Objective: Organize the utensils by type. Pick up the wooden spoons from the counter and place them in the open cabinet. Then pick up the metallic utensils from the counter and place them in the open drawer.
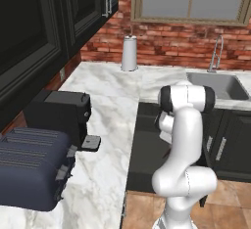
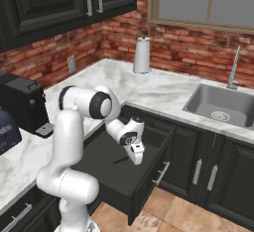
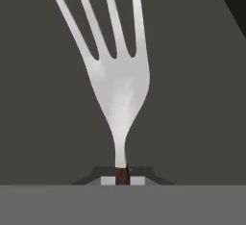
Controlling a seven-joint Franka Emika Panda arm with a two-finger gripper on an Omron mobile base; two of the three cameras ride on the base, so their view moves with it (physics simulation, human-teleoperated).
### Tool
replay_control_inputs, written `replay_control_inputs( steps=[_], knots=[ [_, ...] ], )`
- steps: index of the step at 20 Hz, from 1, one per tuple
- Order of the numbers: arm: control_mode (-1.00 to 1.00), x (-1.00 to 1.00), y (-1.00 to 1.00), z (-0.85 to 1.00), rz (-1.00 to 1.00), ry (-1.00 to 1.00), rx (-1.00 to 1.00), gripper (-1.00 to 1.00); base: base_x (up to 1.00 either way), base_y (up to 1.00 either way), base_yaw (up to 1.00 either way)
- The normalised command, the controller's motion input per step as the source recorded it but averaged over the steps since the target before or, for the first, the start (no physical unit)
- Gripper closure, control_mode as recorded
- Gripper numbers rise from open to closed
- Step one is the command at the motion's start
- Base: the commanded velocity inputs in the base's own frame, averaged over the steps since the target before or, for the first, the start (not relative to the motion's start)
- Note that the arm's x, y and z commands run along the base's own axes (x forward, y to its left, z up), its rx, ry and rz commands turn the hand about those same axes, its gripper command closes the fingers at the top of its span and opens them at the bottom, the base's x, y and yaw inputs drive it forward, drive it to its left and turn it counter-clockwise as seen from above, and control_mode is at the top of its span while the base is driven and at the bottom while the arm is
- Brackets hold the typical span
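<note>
Tool: clamped tight on the fork by its dark handle.
Fork axis: prongs straight ahead of the tool.
Open drawer: floor directly beneath the tool.

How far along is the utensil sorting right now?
No utensils lie on the visible counter, so earlier picks look done, though the cabinet interior can't be seen. In hand: the gripper is shut on a fork low over the open drawer. Left: release it there.
</note>
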Motion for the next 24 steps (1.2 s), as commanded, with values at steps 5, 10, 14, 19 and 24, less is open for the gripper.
replay_control_inputs(
  steps=[5, 10, 14, 19, 24],
  knots=[
    [-1.0, 0.13, 0.03, -0.1, 0.0, 0.01, 0.0, 1.0, 0.0, 0.0, 0.0],
    [-1.0, 0.16, 0.07, -0.18, 0.0, 0.09, 0.0, -1.0, 0.0, 0.0, 0.0],
    [-1.0, 0.05, 0.02, -0.08, 0.0, 0.07, 0.0, -1.0, 0.0, 0.0, 0.0],
    [-1.0, 0.0, 0.0, 0.29, 0.01, 0.0, 0.0, -1.0, 0.0, 0.0, 0.0],
    [-1.0, -0.06, 0.0, 0.76, 0.1, 0.0, 0.0, -1.0, 0.0, 0.0, 0.0]
  ],
)
